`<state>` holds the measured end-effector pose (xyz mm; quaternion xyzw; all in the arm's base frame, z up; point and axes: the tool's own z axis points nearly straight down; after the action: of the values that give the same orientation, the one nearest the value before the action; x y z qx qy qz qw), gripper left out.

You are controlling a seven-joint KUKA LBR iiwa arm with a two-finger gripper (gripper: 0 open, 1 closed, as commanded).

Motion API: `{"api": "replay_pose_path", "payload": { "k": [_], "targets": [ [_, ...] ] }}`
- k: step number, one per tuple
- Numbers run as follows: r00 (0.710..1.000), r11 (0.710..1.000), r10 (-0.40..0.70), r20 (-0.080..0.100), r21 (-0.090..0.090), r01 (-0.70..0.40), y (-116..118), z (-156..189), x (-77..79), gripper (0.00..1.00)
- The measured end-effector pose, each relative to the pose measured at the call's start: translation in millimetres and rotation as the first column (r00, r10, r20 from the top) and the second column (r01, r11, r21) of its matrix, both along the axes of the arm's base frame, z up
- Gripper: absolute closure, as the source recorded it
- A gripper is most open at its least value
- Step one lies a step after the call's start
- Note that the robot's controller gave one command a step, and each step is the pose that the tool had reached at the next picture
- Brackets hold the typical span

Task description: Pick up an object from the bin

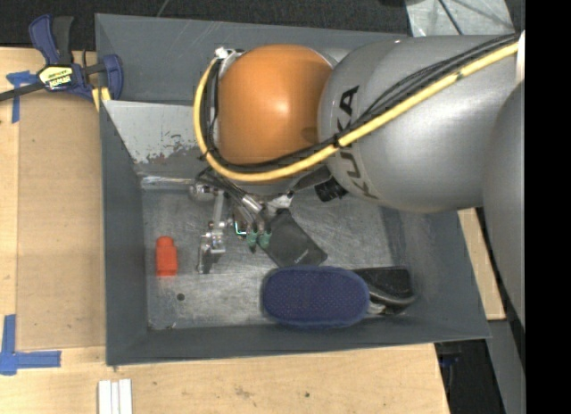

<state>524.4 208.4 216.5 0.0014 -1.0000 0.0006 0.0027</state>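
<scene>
My gripper (234, 248) hangs low over the middle of the bin floor, below the orange cover. Its two fingers stand apart, so it is open, and bare bin floor lies between them. A small orange-red block (166, 256) lies to the left of the left finger (211, 247), apart from it. A dark grey flat square piece (295, 244) lies just right of the right finger, partly under the arm. In front of the gripper lies a blue oval pad (314, 296) with a black handle (392, 285) at its right end.
The arm and its orange cover hang over the back half of the bin and hide the floor there. The bin's sloping walls close in on every side. Bare floor shows at the front left, around the orange-red block.
</scene>
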Motion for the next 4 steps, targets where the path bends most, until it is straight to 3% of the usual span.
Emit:
{"api": "replay_pose_path", "payload": {
  "k": [1, 2, 3, 4],
  "targets": [
    [0.992, 0.992, 0.128, 0.011, 0.003, -0.128, 14, -147, 23.7, 0.0],
    [0.992, 0.992, 0.126, 0.023, 0.006, -0.126, 15, -141, 27.1, 1.0],
    [0.934, 0.934, 0.356, 0.017, 0.0, -0.356, -10, -3, 27.4, 1.0],
    [0.931, 0.931, 0.364, -0.003, 0.0, -0.364, -66, -87, 1.2, 1.0]
  ]
}}
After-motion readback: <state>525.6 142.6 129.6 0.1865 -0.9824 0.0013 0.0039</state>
